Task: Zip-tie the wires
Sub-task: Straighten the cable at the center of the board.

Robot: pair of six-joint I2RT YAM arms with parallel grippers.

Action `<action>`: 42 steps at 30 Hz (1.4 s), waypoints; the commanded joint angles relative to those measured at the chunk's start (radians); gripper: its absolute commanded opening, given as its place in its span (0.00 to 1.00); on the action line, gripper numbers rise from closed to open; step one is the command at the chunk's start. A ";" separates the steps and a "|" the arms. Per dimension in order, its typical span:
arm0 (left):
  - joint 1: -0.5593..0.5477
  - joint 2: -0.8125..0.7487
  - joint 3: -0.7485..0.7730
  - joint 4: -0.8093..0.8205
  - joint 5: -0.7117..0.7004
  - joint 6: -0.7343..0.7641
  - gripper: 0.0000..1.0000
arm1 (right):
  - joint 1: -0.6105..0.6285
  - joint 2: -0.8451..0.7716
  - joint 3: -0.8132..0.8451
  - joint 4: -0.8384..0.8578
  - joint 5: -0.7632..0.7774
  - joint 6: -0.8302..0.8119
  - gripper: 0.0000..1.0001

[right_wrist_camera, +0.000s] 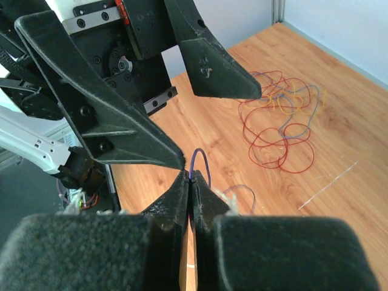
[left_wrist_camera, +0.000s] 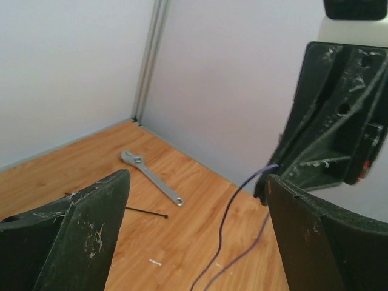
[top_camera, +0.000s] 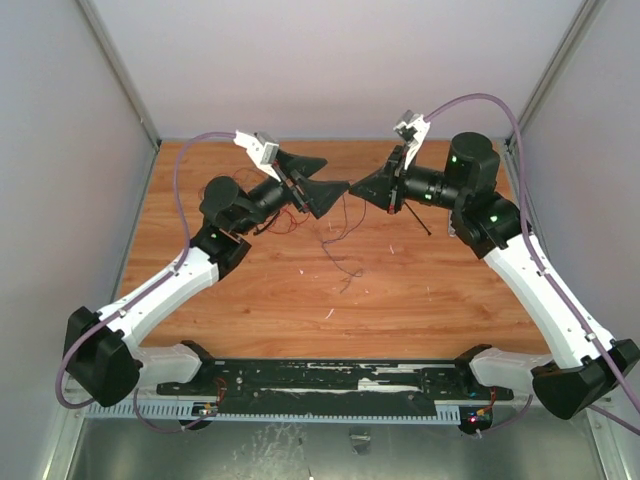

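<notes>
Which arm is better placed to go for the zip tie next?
Left, probably. The left gripper is open and empty, while the right gripper is shut on a purple wire loop and would have to drop it. The zip tie lies near the wrench, in the left wrist's view.

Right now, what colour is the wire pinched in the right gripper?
Purple. The wire shows best in the right wrist view.

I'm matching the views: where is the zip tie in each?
Top external: the zip tie lies right of centre, beside the right end effector.
Left wrist: centre-left, near the wrench.
Right wrist: not in view.
Shared landmark: the right end effector, shut on a purple wire.
</notes>
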 commanded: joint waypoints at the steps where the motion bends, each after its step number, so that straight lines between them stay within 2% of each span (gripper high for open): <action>1: -0.027 0.001 -0.018 -0.017 -0.052 0.075 0.98 | 0.029 -0.016 -0.006 0.054 0.042 0.040 0.00; 16: -0.032 -0.024 -0.133 -0.025 -0.024 0.094 0.87 | 0.058 -0.017 -0.003 0.077 0.063 0.052 0.00; 23: -0.057 0.024 -0.145 0.030 0.003 0.069 0.87 | 0.067 -0.019 -0.008 0.088 0.078 0.063 0.00; 32: -0.071 0.079 -0.187 0.071 -0.208 0.061 0.77 | 0.074 -0.037 -0.020 0.089 0.073 0.074 0.00; 37: -0.071 0.113 -0.228 0.094 -0.335 0.072 0.65 | 0.075 -0.064 -0.017 0.092 0.071 0.090 0.00; 42: -0.072 0.177 -0.242 0.110 -0.398 0.092 0.57 | 0.076 -0.087 -0.005 0.085 0.054 0.103 0.00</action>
